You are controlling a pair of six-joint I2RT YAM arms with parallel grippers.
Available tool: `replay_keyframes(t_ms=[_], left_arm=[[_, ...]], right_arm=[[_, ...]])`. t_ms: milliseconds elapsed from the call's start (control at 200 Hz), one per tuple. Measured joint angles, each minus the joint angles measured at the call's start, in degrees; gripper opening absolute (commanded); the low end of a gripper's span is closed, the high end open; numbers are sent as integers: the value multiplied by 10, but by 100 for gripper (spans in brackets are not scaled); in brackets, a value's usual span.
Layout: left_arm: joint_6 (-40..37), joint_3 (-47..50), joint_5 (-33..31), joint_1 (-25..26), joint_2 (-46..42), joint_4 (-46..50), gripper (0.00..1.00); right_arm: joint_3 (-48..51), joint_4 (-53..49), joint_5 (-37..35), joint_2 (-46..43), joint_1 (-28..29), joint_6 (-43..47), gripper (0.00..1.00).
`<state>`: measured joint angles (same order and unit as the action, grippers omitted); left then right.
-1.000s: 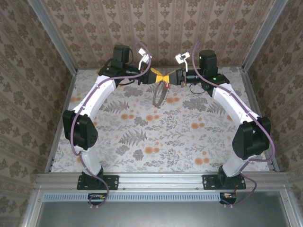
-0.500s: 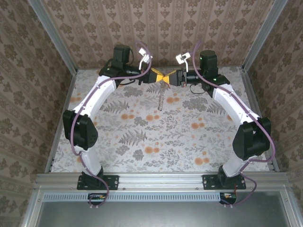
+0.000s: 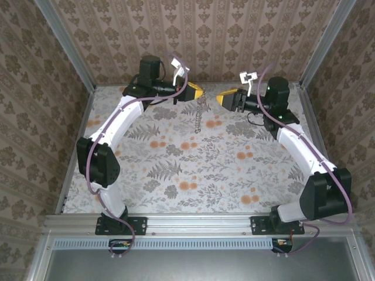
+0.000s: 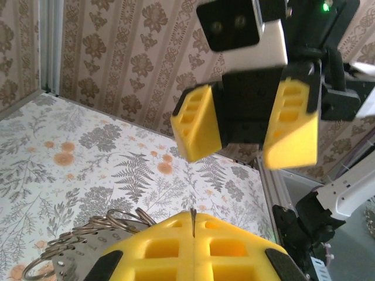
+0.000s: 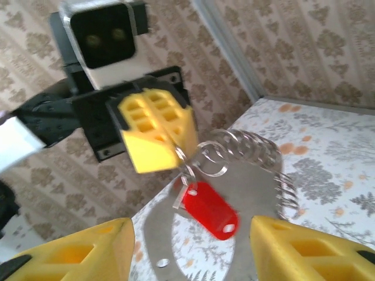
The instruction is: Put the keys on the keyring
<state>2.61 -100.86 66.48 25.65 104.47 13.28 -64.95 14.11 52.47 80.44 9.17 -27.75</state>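
Fern-and-flower worktop (image 3: 222, 175), damask-papered walls (image 3: 246, 35), aluminium rails (image 3: 74, 153). Left pincer (image 3: 199, 92) clamped on keyring (image 3: 201, 114), chain dangling over far worktop, red key (image 5: 208, 209) hanging by pinched end. Right pincer (image 3: 219, 98) spread, empty, facing it.

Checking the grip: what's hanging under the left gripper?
The keyring with the red key dangles from the shut left gripper; the pinched part is hidden inside its grip.

Left arm arched out to the far side, elbow bent, my left gripper (image 3: 199, 92) pointing right, fingers pressed tight on the keyring (image 3: 199, 115). Right arm mirrors it: my right gripper (image 3: 222, 98) points left, fingers spread wide, facing the left one across a gap
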Motion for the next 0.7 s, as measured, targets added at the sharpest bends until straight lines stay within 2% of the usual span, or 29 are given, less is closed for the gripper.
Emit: replay_keyframes(t_ms=[160,360,700], left_arm=[[23,10,-26,0,-7,-22,0],[52,20,-46,0,-10,-40,0],[73,22,-48,0,-10,-64,0]], right_arm=[[55,24,-103,-20,45,6,58],[77,24,-221,-23,116,44,59],[71,25,-298,-12,127,82,60]])
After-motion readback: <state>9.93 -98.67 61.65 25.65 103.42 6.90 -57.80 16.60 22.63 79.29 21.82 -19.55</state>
